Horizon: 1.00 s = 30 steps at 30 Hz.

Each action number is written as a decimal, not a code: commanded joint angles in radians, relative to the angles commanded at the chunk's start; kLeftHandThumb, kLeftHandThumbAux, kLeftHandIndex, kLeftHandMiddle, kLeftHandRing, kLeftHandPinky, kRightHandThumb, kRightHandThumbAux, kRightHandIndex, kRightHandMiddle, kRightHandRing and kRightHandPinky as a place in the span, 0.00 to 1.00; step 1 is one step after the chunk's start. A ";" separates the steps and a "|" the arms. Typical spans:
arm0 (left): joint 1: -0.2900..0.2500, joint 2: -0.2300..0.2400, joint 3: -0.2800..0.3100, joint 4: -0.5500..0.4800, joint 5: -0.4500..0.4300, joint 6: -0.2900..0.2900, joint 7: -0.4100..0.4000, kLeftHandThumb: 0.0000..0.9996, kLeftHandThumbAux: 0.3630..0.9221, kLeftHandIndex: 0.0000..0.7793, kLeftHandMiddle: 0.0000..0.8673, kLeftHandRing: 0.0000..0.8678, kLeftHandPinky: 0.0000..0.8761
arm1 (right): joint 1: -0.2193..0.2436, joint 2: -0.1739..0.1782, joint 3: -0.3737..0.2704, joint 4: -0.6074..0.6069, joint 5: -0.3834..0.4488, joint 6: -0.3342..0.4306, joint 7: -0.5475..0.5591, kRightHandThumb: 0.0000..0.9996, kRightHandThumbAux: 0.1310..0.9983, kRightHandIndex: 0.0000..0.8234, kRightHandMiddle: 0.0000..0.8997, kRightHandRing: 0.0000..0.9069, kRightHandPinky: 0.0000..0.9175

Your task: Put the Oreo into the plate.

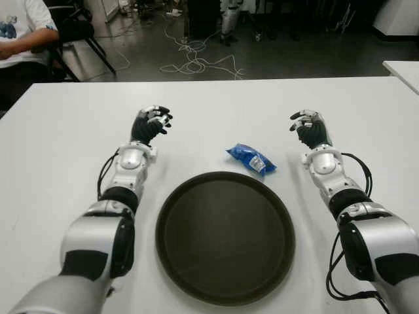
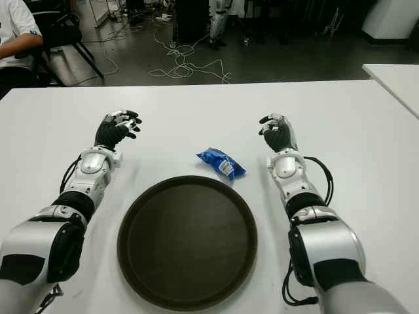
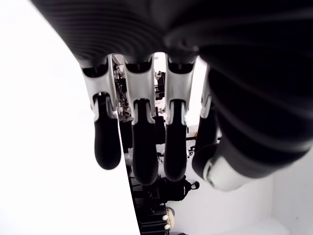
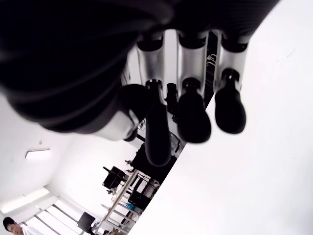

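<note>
A blue Oreo packet (image 1: pixel 252 159) lies on the white table (image 1: pixel 209 104), just beyond the far right rim of the round dark plate (image 1: pixel 225 237). Nothing lies in the plate. My right hand (image 1: pixel 309 127) shows to the right of the packet, a short way off, fingers relaxed and holding nothing. My left hand (image 1: pixel 152 123) shows on the left side of the table, beyond the plate's left rim, fingers loosely curled and holding nothing. In both wrist views the fingers (image 3: pixel 139 142) hang free, with nothing between them (image 4: pixel 193 115).
A person in a white shirt (image 1: pixel 19 29) sits at the far left corner beyond the table. Cables (image 1: pixel 196 62) lie on the floor behind. The corner of another white table (image 1: pixel 402 69) shows at far right.
</note>
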 joint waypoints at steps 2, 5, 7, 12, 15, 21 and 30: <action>0.001 0.000 0.001 -0.001 -0.001 -0.001 -0.002 0.70 0.62 0.53 0.53 0.56 0.59 | 0.002 0.001 0.007 -0.001 -0.005 -0.010 -0.001 0.84 0.64 0.49 0.64 0.76 0.74; 0.001 0.001 0.003 -0.002 -0.003 0.000 -0.006 0.70 0.62 0.53 0.52 0.56 0.58 | 0.009 0.000 0.031 -0.007 -0.030 -0.052 -0.031 0.83 0.64 0.47 0.59 0.68 0.68; 0.002 0.001 0.003 -0.002 -0.004 0.000 -0.008 0.70 0.63 0.53 0.51 0.55 0.58 | 0.011 -0.002 0.057 -0.012 -0.060 -0.083 -0.067 0.82 0.65 0.48 0.55 0.57 0.58; 0.004 0.002 0.003 -0.004 -0.003 -0.003 -0.009 0.70 0.63 0.52 0.51 0.55 0.57 | 0.007 -0.018 0.145 -0.023 -0.158 -0.120 -0.143 0.71 0.68 0.48 0.37 0.40 0.41; 0.006 0.001 0.001 -0.006 -0.002 -0.007 -0.007 0.70 0.63 0.52 0.52 0.55 0.58 | 0.007 -0.040 0.240 -0.049 -0.259 -0.133 -0.201 0.27 0.55 0.16 0.12 0.13 0.13; 0.005 0.001 -0.003 -0.008 0.002 -0.005 -0.004 0.70 0.63 0.52 0.52 0.56 0.59 | 0.003 -0.054 0.320 -0.064 -0.344 -0.122 -0.258 0.06 0.40 0.02 0.01 0.01 0.01; 0.008 0.004 -0.014 -0.010 0.013 -0.010 0.006 0.70 0.63 0.53 0.52 0.55 0.58 | 0.004 -0.049 0.423 -0.109 -0.448 -0.022 -0.310 0.05 0.21 0.00 0.00 0.00 0.00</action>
